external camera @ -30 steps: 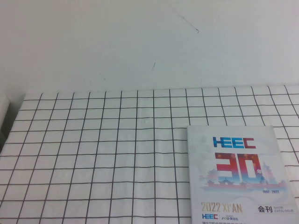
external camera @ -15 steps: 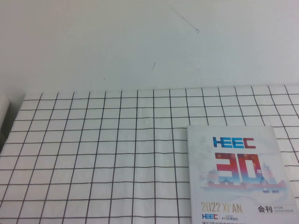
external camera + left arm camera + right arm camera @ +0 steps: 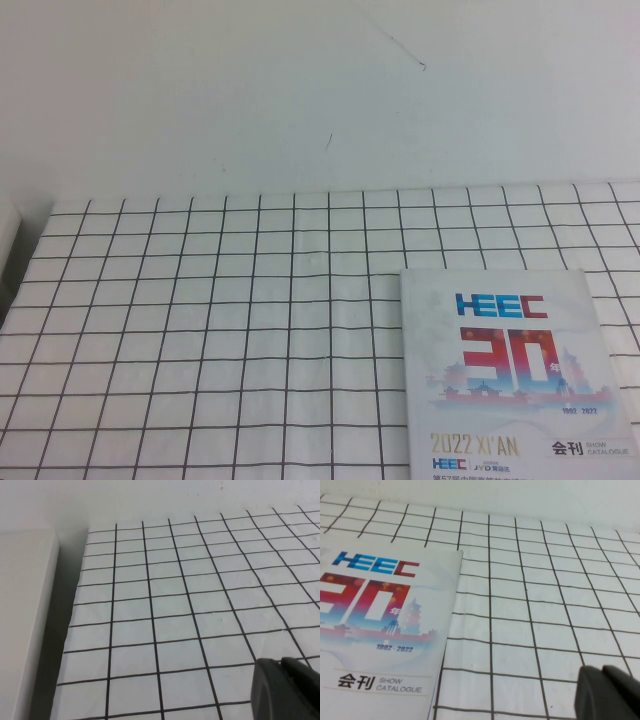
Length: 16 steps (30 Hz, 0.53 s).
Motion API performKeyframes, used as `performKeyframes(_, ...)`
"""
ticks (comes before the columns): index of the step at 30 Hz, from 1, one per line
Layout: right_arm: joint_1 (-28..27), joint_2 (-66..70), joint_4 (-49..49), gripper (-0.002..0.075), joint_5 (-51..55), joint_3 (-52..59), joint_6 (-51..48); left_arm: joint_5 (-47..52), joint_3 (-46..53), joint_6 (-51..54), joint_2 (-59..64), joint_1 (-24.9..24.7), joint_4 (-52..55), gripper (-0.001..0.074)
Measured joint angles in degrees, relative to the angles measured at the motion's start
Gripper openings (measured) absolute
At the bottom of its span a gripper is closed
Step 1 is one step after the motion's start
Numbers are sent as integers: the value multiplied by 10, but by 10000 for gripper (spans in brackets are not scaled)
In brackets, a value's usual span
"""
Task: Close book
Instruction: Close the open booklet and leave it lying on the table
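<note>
Book [image 3: 380, 620] near R-gripper [image 3: 609, 692], L-gripper [image 3: 286, 689] well apart

A white cloth [image 3: 200, 330] with a black grid fills the near area, lightly creased. Toward 12 o'clock stands a plain white wall [image 3: 250, 90] with two small dark marks [image 3: 327, 141]. At 9 o'clock a pale block [image 3: 25, 620] lies beside the cloth, a shadowed gap between them.

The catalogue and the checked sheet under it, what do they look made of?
Catalogue: printed paper or card, smooth cover with a faint sheen. Checked sheet: probably thin cloth or paper, matte, with fine creases. Left gripper and right gripper, each over the sheet in its wrist view: dark, matte, likely plastic.
</note>
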Motion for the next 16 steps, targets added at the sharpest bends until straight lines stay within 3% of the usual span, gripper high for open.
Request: performKeyframes(16,0,0,0,-3,0,0,0,0,0,-13,0,0,0,-4)
